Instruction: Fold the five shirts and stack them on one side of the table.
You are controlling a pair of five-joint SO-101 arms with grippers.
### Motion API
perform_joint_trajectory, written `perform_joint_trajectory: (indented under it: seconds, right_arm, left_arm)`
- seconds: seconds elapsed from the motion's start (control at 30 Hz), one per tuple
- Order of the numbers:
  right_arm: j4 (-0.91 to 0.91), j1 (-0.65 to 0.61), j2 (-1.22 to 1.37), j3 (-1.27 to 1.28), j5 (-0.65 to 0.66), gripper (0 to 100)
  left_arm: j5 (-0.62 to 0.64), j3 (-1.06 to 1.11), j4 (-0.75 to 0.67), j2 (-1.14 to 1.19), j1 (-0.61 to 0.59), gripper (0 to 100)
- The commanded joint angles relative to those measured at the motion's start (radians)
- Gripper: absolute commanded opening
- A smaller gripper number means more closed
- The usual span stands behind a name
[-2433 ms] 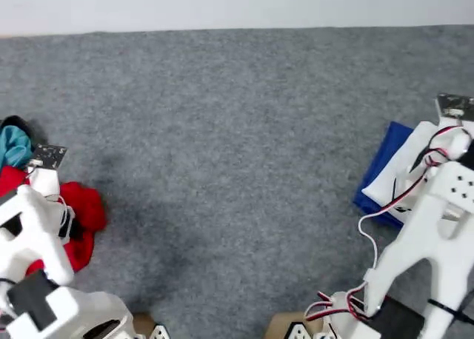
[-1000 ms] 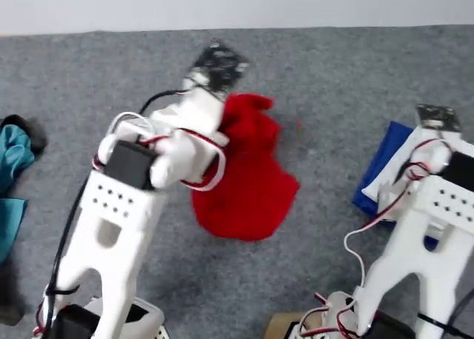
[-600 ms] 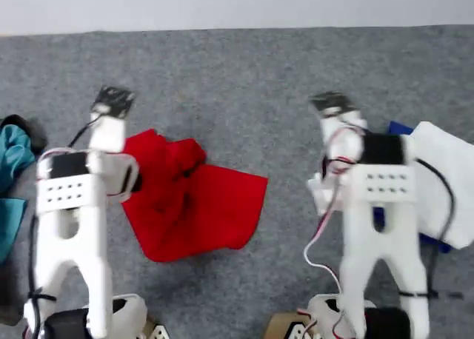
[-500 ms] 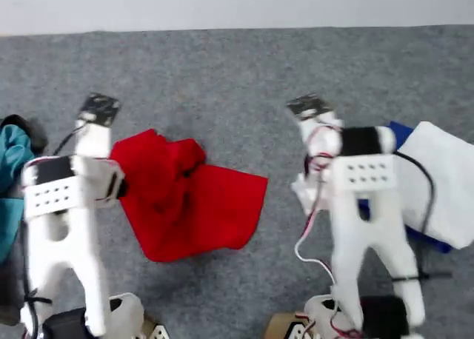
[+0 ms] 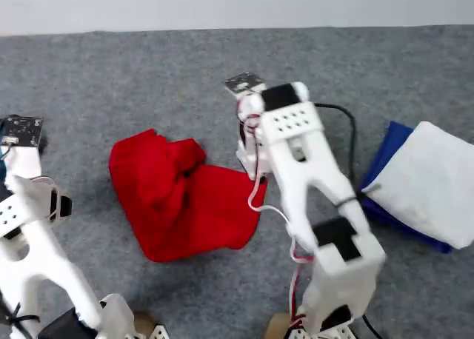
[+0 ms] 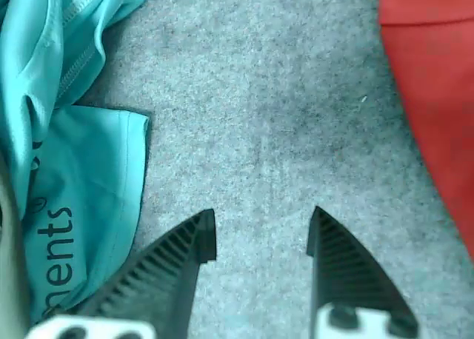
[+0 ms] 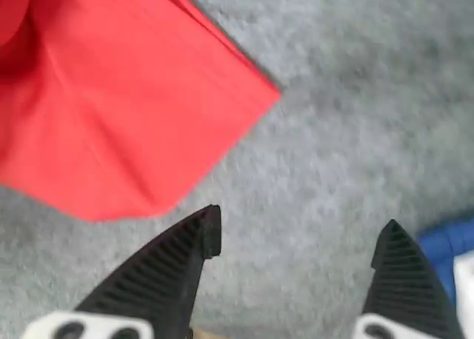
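A crumpled red shirt (image 5: 178, 198) lies in the middle of the grey table, and no gripper holds it. My right gripper (image 7: 300, 232) is open just off the red shirt's (image 7: 111, 109) right-hand corner, over bare table. In the high view that gripper (image 5: 248, 158) hangs beside the shirt's right edge. My left gripper (image 6: 261, 232) is open over bare table between a teal shirt (image 6: 67, 132) and the red shirt's edge (image 6: 437, 95). A folded white shirt (image 5: 429, 180) rests on a folded blue shirt (image 5: 385, 161) at the right side.
The left arm (image 5: 26, 228) stands at the table's left edge. The grey table (image 5: 222, 72) runs back to a pale wall. The blue shirt's corner (image 7: 452, 243) lies close to my right gripper's outer finger.
The left arm carried the red shirt from the left pile to the middle, let it go and swung back left. The right arm moved left from the folded stack to the red shirt's corner.
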Motion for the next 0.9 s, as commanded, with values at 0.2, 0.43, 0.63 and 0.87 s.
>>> perform_joint_trajectory:
  seconds: [0.2, 0.43, 0.63, 0.87]
  right_arm:
    - [-0.015, -0.033, 0.288, -0.207, -0.017, 32.9]
    - [-0.021, -0.036, 0.467, -0.359, -0.014, 32.9]
    - [0.028, -0.05, 0.593, -0.476, -0.015, 32.9]
    - [0.064, -0.05, 0.641, -0.494, -0.015, 32.8]
  left_arm:
    - [0.032, -0.036, -0.02, -0.038, -0.005, 20]
    - [0.034, -0.031, -0.02, -0.038, -0.002, 20]
    - [0.034, -0.031, -0.02, -0.038, -0.002, 20]
    - [0.034, -0.031, -0.02, -0.038, -0.003, 20]
